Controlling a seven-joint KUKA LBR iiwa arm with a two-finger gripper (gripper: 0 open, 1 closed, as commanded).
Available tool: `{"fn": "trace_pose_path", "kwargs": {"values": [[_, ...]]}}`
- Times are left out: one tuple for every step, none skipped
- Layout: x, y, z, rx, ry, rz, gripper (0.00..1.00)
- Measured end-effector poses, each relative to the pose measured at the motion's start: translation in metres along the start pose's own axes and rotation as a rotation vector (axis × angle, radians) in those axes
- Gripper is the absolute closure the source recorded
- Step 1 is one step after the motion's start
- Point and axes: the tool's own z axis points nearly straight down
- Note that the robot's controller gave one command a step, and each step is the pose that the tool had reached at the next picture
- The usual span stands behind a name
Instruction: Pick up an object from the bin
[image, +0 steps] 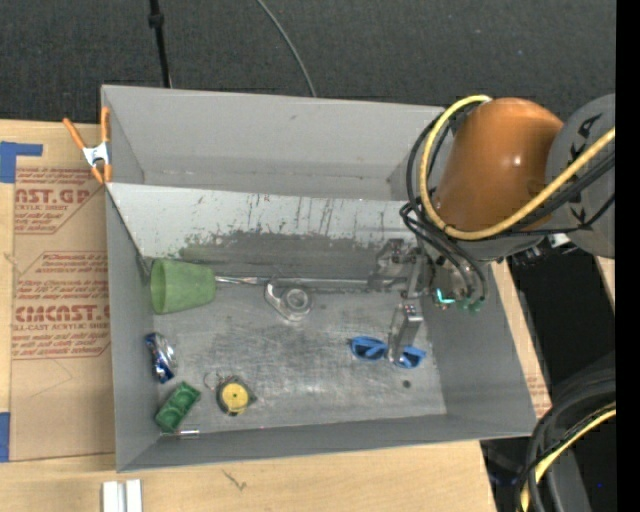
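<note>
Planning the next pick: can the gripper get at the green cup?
Probably yes: the green cup lies on its side, uncovered, with nothing lying on it; the gripper is well to its right.

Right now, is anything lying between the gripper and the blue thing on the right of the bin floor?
Nothing visible does. The gripper is right over the blue thing, whose ends show on either side of it. The nearest other item, a clear piece, lies apart to the view's left.
</note>
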Motion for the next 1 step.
{"fn": "trace_pose_path", "kwargs": {"values": [[-0.0268,-0.037,0.1432,0.0,0.0,-0.092,0.0]]}}
